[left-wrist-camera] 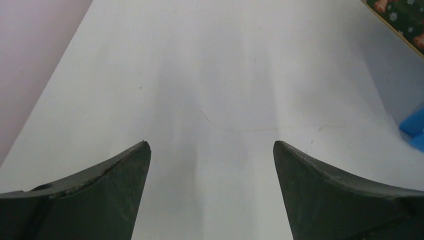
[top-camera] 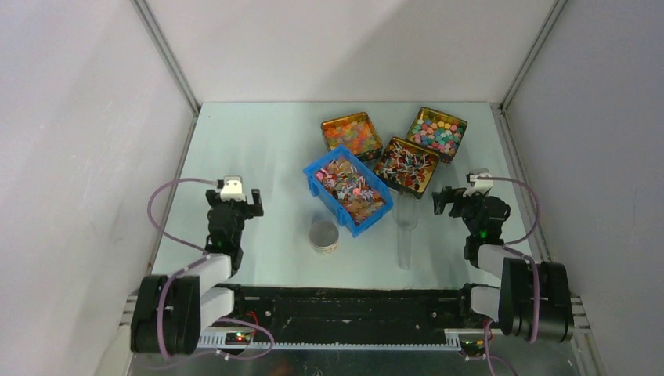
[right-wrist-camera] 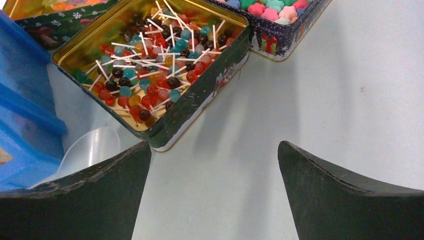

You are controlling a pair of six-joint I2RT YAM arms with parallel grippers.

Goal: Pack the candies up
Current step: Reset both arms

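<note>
Packing has not visibly begun. The candies [top-camera: 349,189] are heaped in the blue bin [top-camera: 316,174] at the middle of the counter [top-camera: 258,141], with gold tins of other sweets just behind it. A clear scoop lies near the bin's right corner with no candy showing inside. A round open jar stands apart by the bin's near end. The left jaws stand wide apart over bare counter, well left of the bin, holding nothing. The right jaws, equally wide and empty, hover near the lollipop tin [right-wrist-camera: 150,65] and the scoop. By my reckoning everything remains: filling the jar.
</note>
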